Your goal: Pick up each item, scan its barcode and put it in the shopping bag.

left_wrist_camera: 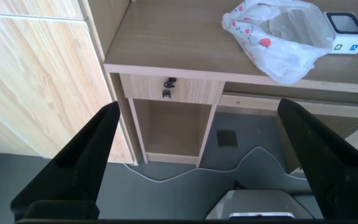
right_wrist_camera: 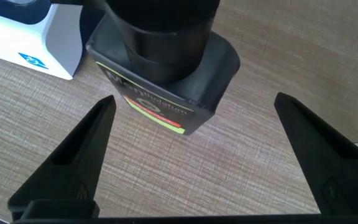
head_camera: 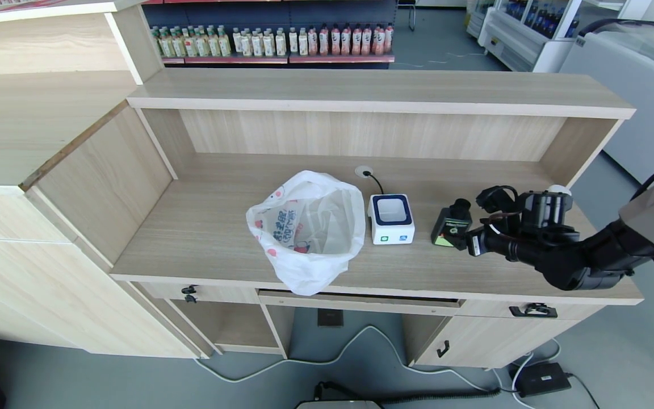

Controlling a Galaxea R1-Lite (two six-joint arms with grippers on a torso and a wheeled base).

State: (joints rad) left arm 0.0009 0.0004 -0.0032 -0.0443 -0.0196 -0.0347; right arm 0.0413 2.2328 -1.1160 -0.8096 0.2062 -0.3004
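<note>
A black bottle (head_camera: 451, 226) with a black cap and a green and red label stands on the wooden counter (head_camera: 202, 238), right of the white barcode scanner (head_camera: 390, 218). My right gripper (head_camera: 464, 237) is open just to the right of the bottle. In the right wrist view its fingers (right_wrist_camera: 73, 162) stand apart on either side of the bottle (right_wrist_camera: 166, 74), not touching it. The white plastic shopping bag (head_camera: 304, 227) sits open, left of the scanner. My left gripper (left_wrist_camera: 197, 168) hangs open and empty above counter height, off to the left of the bag (left_wrist_camera: 278, 34).
A raised ledge (head_camera: 372, 91) and side walls enclose the counter at the back and sides. The scanner's cable runs to a grommet (head_camera: 364, 170) behind it. A small white object (head_camera: 558, 189) shows partly behind my right arm. Drawers (head_camera: 531, 310) sit under the front edge.
</note>
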